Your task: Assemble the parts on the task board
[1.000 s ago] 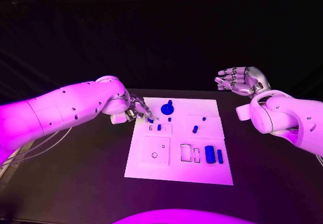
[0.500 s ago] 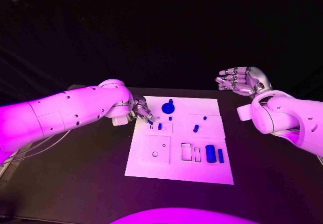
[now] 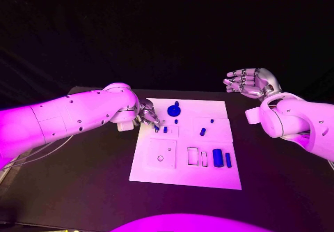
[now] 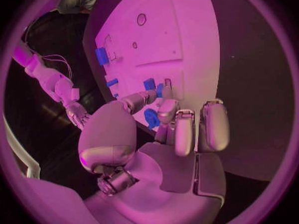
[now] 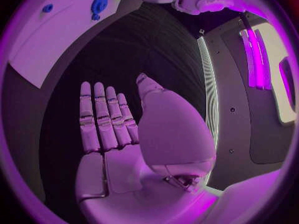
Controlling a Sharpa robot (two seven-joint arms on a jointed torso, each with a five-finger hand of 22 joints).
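Two smooth, rounded white arm shells are seen, dotted with small dark screws. Each ends in a silver, segmented hand: left hand (image 3: 146, 114), right hand (image 3: 252, 82). Thin cables (image 3: 42, 150) are looped beneath the left arm.

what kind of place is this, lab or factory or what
Most likely a robotics lab or test bench, not a factory line: a white task board with small blue parts lies on a black table, and both arms end in silver hands, left hand and right hand.
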